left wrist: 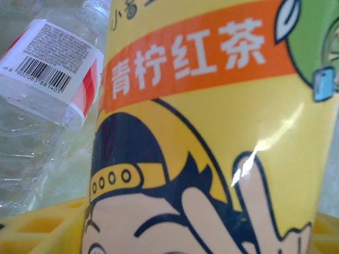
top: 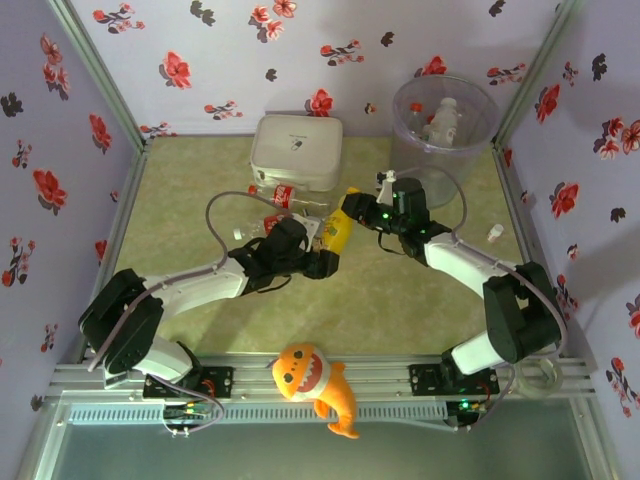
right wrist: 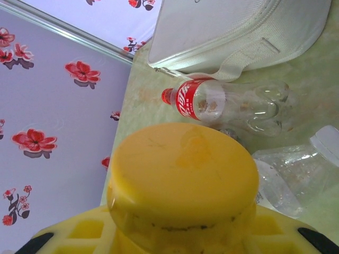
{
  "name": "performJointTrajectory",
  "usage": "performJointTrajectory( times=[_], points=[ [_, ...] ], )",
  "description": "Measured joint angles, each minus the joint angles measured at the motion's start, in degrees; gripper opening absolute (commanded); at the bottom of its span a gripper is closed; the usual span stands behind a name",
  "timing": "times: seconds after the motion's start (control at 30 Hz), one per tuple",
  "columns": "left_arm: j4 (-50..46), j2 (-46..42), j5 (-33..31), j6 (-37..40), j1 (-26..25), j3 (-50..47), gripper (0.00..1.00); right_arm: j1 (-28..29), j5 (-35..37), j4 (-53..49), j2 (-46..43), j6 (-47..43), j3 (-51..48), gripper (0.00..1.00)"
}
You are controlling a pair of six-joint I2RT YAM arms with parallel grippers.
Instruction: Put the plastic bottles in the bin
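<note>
Translucent grey plastic, the bin [top: 445, 125] stands at 1 o'clock on the green table [top: 200, 330], its mouth open upward and a couple of bottles [top: 440, 120] lying inside. At 12 o'clock sits the white box [top: 295, 150], no part of the job. At the table's centre, the yellow bottle [top: 338, 232] hangs tilted between both arms. The left gripper [top: 326, 252] is clamped around its printed body from 7 o'clock, and the right gripper [top: 357, 204] has its jaws closed on the yellow cap [right wrist: 183, 174] from 2 o'clock. This looks like a handover, since the bin lies on the right arm's side. Just beside the box's near edge, a clear cola bottle [right wrist: 222, 100] with a red label lies flat. A crumpled clear bottle [left wrist: 47, 79] with a barcode label lies under the left wrist. Both wait their turn. A small white-capped bottle [top: 494, 234] rests near 3 o'clock.
</note>
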Motion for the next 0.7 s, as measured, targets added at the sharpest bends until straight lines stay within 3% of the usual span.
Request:
performJointTrajectory(
  times=[0.13,0.4,0.7],
  points=[
    [0.7,-0.57,0.55,0.33,0.11,-0.79,0.99,0.09,0.24,-0.72,0.0,-0.37,0.0,0.22],
    [2.08,-5.33,0.66,0.04,0.37,-2.62,1.0,0.02,5.07,-12.24,-0.7,-6.62,4.9,0.2],
    [2.34,-9.86,0.68,0.0,2.14,-6.38,1.0,-0.15,17.7,-33.11,-4.94,-24.94,29.83,0.19]
  ],
)
